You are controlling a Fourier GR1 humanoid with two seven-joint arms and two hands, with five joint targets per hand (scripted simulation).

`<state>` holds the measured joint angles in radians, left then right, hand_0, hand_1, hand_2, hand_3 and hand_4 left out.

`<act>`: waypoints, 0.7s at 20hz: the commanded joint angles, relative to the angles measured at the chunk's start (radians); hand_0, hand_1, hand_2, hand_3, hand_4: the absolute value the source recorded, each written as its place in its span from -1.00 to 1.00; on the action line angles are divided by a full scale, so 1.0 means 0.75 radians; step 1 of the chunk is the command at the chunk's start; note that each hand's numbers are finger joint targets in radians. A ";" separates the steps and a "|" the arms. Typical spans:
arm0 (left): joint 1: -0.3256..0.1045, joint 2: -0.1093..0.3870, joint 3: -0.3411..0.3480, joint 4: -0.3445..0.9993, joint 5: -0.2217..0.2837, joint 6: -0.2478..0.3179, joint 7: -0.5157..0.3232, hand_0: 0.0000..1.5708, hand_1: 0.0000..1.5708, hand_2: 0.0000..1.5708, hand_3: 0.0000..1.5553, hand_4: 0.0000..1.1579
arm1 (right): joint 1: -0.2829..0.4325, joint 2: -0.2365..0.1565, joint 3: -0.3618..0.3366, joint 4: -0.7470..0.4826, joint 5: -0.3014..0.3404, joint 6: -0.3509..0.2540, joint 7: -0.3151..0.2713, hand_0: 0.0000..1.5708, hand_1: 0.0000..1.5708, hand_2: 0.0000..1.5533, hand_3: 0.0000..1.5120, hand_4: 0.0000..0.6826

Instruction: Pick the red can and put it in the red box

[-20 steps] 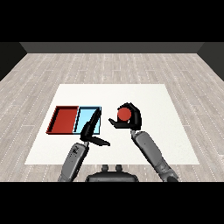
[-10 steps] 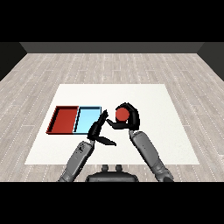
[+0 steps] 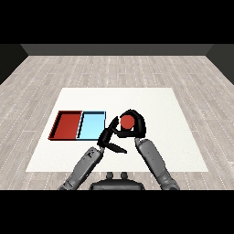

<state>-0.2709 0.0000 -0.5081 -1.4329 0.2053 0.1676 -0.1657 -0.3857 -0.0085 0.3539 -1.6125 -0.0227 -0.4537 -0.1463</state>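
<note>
Red can (image 3: 126, 122) sits enclosed in the curled fingers of the right hand (image 3: 135, 124), just right of the light blue tray (image 3: 91, 126) in the head view, a hold that suits carrying it leftward. Beside it, the left hand (image 3: 109, 138) has its fingers extended and holds nothing; it appears to touch the right hand, possibly for a handover. Beyond the blue tray, the red tray (image 3: 67, 125) holds no can yet.

The red can (image 3: 126, 122) stands upright, its round red top facing up, at about three o'clock from the red tray (image 3: 68, 124). This flat, rectangular tray has a dark rim and holds nothing.
</note>
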 commanded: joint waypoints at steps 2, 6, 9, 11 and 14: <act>-0.067 0.000 -0.034 0.067 0.065 0.041 -0.022 -1.00 -1.00 -1.00 -1.00 -1.00 | 0.002 -0.013 -0.074 -0.052 0.007 0.105 0.025 1.00 1.00 0.90 0.86 0.86; -0.158 0.000 -0.071 0.063 0.110 0.123 0.068 -1.00 -1.00 -1.00 -1.00 -1.00 | -0.092 0.011 0.041 0.015 -0.006 -0.020 0.048 1.00 1.00 0.90 0.87 0.84; -0.116 0.000 0.022 -0.012 0.052 0.006 0.097 -1.00 -1.00 -1.00 -1.00 -1.00 | -0.148 0.011 0.118 0.093 -0.065 -0.126 -0.023 1.00 1.00 0.90 0.86 0.84; -0.049 0.000 0.000 0.119 0.092 -0.051 -0.096 -1.00 -1.00 -1.00 -1.00 -1.00 | -0.094 0.011 0.135 0.005 -0.018 -0.128 0.018 1.00 1.00 0.90 0.86 0.89; -0.198 0.001 -0.029 0.228 0.154 0.014 -0.100 -1.00 -1.00 -1.00 -1.00 -1.00 | -0.114 0.011 0.100 0.069 -0.069 -0.078 -0.028 1.00 1.00 0.91 0.87 0.91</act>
<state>-0.3582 0.0114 -0.5152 -1.3389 0.2822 0.1731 -0.2159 -0.4460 -0.0105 0.4467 -1.5808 -0.0449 -0.5287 -0.1643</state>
